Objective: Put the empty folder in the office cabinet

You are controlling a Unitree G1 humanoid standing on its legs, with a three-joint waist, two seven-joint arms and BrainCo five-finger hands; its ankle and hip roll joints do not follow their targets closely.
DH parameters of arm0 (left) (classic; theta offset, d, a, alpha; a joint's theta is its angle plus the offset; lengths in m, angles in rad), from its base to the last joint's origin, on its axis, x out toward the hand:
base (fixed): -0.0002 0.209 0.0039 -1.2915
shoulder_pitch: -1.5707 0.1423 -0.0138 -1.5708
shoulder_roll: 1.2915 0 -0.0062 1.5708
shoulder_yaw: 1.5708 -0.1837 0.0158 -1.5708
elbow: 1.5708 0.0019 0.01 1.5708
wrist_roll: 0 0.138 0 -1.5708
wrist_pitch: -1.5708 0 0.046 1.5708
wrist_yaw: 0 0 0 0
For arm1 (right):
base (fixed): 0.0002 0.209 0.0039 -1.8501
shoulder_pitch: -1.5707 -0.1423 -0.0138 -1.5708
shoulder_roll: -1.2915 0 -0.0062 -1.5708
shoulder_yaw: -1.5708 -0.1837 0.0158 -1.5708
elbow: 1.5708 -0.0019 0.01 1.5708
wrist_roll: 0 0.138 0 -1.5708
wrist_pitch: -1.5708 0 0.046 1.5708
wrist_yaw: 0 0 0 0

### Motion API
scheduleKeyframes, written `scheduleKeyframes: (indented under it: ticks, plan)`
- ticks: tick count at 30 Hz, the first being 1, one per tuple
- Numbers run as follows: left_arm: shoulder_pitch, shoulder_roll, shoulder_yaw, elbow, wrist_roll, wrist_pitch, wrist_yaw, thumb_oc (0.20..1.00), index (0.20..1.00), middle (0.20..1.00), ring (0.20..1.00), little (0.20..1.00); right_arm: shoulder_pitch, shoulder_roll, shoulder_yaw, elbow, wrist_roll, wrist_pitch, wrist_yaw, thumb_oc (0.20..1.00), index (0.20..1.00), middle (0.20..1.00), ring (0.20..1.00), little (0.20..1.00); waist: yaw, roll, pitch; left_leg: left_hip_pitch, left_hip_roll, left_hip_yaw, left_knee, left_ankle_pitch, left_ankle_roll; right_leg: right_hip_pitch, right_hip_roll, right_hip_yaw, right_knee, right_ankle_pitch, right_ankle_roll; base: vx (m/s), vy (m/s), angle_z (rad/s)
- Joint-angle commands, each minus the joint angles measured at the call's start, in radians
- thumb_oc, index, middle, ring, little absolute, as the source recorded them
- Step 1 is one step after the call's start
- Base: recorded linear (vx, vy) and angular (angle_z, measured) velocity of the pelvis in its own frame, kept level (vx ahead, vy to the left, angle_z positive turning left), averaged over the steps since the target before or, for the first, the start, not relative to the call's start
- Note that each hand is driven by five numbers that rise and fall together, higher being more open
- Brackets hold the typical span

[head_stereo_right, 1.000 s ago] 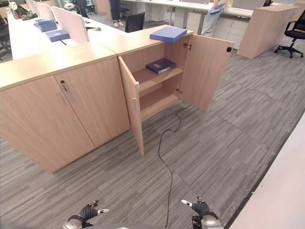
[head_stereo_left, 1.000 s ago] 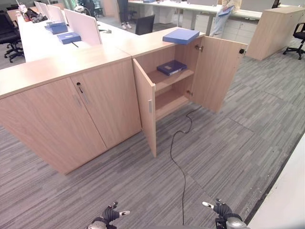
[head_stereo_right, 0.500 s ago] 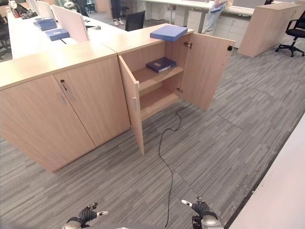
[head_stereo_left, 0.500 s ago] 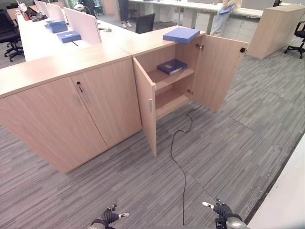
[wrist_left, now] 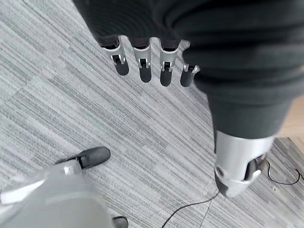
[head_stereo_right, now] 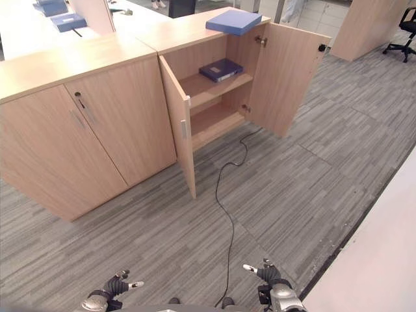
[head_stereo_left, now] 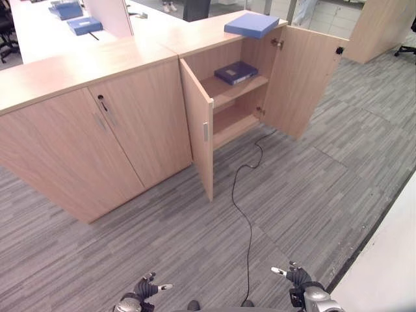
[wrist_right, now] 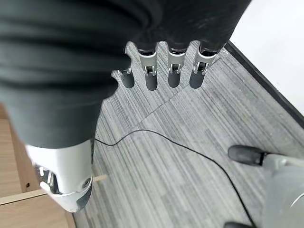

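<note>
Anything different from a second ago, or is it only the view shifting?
Only the view: the camera has tipped down and moved nearer, so the whole scene slid up. Nothing was taken or let go. The light blue folder lies on the cabinet top, the dark blue folder on the upper shelf, both doors open. Left hand and right hand hang open, empty.

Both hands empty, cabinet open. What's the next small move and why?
Probably step closer to the open cabinet. The left hand and right hand hang open over the carpet, holding nothing, while the light blue folder lies on the cabinet top, well ahead of both. A dark blue folder already sits on the upper shelf.
</note>
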Motion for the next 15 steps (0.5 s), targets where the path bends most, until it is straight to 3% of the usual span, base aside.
scheduleKeyframes:
  ticks: [1, 4, 5, 7, 8, 10, 11, 12, 13, 15]
  plan:
    - [-0.052, 0.026, 0.005, 0.012, -0.023, -0.031, 0.011, 1.000, 1.000, 1.000, 1.000, 1.000, -0.045, 0.019, 0.019, -0.038, 0.012, -0.019, -0.001, 1.000, 1.000, 1.000, 1.000, 1.000, 0.007, 0.007, 0.029, -0.022, -0.001, -0.025, 0.087, -0.100, 0.034, -0.112, -0.087, -0.069, 0.251, 0.049, 0.128, -0.05, 0.055, -0.23]
    - [-0.055, 0.029, 0.007, 0.014, -0.021, -0.030, 0.012, 1.000, 1.000, 1.000, 1.000, 1.000, -0.043, 0.022, 0.013, -0.045, 0.013, -0.019, -0.002, 1.000, 1.000, 1.000, 1.000, 1.000, 0.007, 0.015, 0.026, -0.021, 0.002, -0.022, 0.088, -0.107, 0.033, -0.137, -0.105, -0.105, 0.283, 0.050, 0.138, 0.07, 0.035, -0.18]
    - [-0.050, 0.033, 0.012, 0.010, -0.018, -0.030, 0.010, 1.000, 1.000, 1.000, 1.000, 1.000, -0.033, 0.027, 0.005, -0.052, 0.008, -0.017, -0.001, 1.000, 1.000, 1.000, 1.000, 1.000, 0.014, 0.012, 0.019, 0.002, 0.000, -0.003, 0.083, -0.130, 0.029, -0.141, -0.169, -0.186, 0.263, 0.075, 0.146, 0.20, -0.045, -0.11]
    - [-0.046, 0.037, 0.012, 0.006, -0.016, -0.029, 0.007, 1.000, 1.000, 1.000, 1.000, 1.000, -0.026, 0.026, 0.006, -0.060, 0.005, -0.017, -0.001, 1.000, 1.000, 1.000, 1.000, 1.000, 0.011, 0.007, 0.024, 0.023, -0.001, 0.000, 0.080, -0.141, 0.025, -0.124, -0.197, -0.224, 0.224, 0.069, 0.139, 0.20, -0.079, -0.26]
    - [-0.043, 0.041, 0.014, 0.008, -0.008, -0.028, 0.005, 1.000, 1.000, 1.000, 1.000, 1.000, -0.020, 0.020, 0.006, -0.073, -0.002, -0.017, -0.005, 1.000, 1.000, 1.000, 1.000, 1.000, 0.013, 0.001, 0.029, 0.065, -0.004, 0.013, 0.071, -0.160, 0.014, -0.115, -0.230, -0.272, 0.126, 0.074, 0.112, 0.20, -0.131, -0.17]
    - [-0.053, 0.041, 0.016, 0.021, 0.001, -0.028, 0.008, 1.000, 1.000, 1.000, 1.000, 1.000, -0.022, 0.015, 0.004, -0.077, -0.002, -0.016, -0.009, 1.000, 1.000, 1.000, 1.000, 1.000, 0.003, -0.008, 0.035, 0.098, -0.015, 0.009, 0.060, -0.177, -0.001, -0.122, -0.246, -0.288, 0.018, 0.114, 0.116, 0.29, -0.213, -0.23]
    - [-0.063, 0.036, 0.019, 0.031, 0.005, -0.028, 0.010, 1.000, 1.000, 1.000, 1.000, 1.000, -0.024, 0.008, 0.002, -0.081, -0.001, -0.013, -0.010, 1.000, 1.000, 1.000, 1.000, 1.000, -0.011, 0.000, 0.043, 0.130, -0.001, 0.008, 0.058, -0.200, -0.021, -0.136, -0.270, -0.295, -0.060, 0.165, 0.134, 0.23, -0.181, -0.32]
    - [-0.063, 0.036, 0.019, 0.031, 0.005, -0.028, 0.010, 1.000, 1.000, 1.000, 1.000, 1.000, -0.024, 0.008, 0.002, -0.081, -0.001, -0.013, -0.010, 1.000, 1.000, 1.000, 1.000, 1.000, -0.011, 0.000, 0.043, 0.131, -0.001, 0.008, 0.058, -0.200, -0.022, -0.135, -0.269, -0.296, -0.061, 0.165, 0.134, 0.37, -0.259, -0.23]
    - [-0.069, 0.035, 0.019, 0.032, 0.005, -0.031, 0.011, 1.000, 1.000, 1.000, 1.000, 1.000, -0.020, 0.000, -0.002, -0.088, -0.007, -0.010, -0.008, 1.000, 1.000, 1.000, 1.000, 1.000, -0.028, 0.001, 0.047, 0.161, 0.011, 0.004, 0.070, -0.226, -0.041, -0.168, -0.307, -0.294, -0.102, 0.205, 0.149, 0.30, -0.201, 0.08]
    - [-0.067, 0.031, 0.016, 0.032, 0.009, -0.034, 0.010, 1.000, 1.000, 1.000, 1.000, 1.000, -0.009, -0.008, -0.003, -0.097, -0.010, -0.009, -0.007, 1.000, 1.000, 1.000, 1.000, 1.000, -0.046, 0.001, 0.046, 0.213, 0.031, 0.010, 0.076, -0.261, -0.062, -0.190, -0.338, -0.287, -0.117, 0.255, 0.169, 0.39, -0.270, 0.11]
